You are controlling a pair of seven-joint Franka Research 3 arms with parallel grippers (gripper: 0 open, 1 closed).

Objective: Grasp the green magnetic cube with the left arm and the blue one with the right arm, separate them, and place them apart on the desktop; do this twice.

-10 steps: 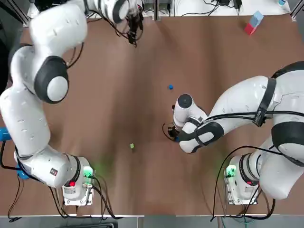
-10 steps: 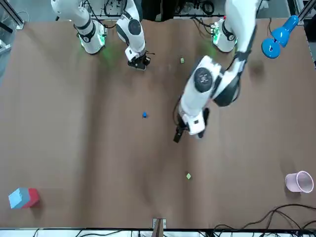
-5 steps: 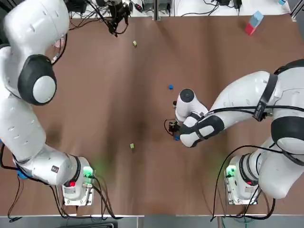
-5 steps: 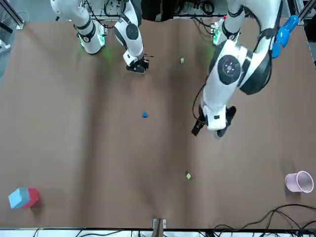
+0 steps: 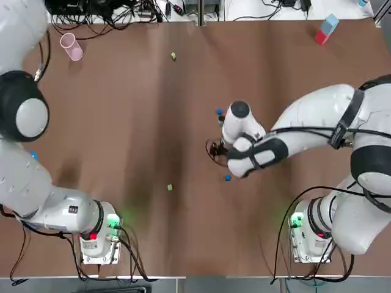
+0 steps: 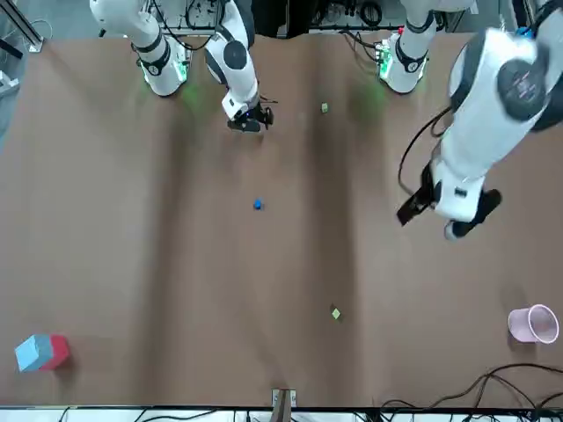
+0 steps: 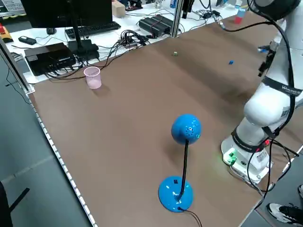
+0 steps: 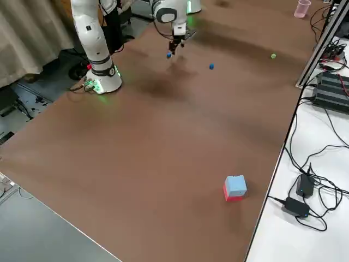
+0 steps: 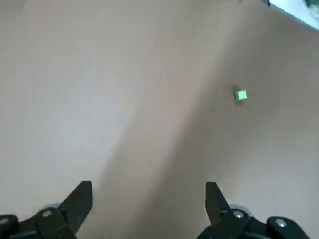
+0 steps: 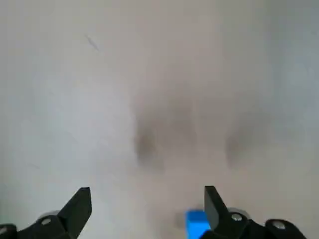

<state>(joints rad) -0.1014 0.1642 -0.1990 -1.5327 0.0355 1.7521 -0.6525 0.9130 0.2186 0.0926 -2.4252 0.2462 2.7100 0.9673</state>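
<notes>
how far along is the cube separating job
Looks nearly finished. Done: the far green cube, near green cube, far blue cube and near blue cube all lie apart on the desktop. In hand: nothing; the left gripper and right gripper are open and empty, the right beside the near blue cube. Left: probably only retracting the arms.

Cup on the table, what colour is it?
The cup is pink, clearest in the left side view.

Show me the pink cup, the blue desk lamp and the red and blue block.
pink cup (image 5: 72, 49), top view, on its side wall.
blue desk lamp (image 7: 186, 128), left side view, on its round head.
red and blue block (image 8: 235, 184), right side view, on its blue top.
</notes>
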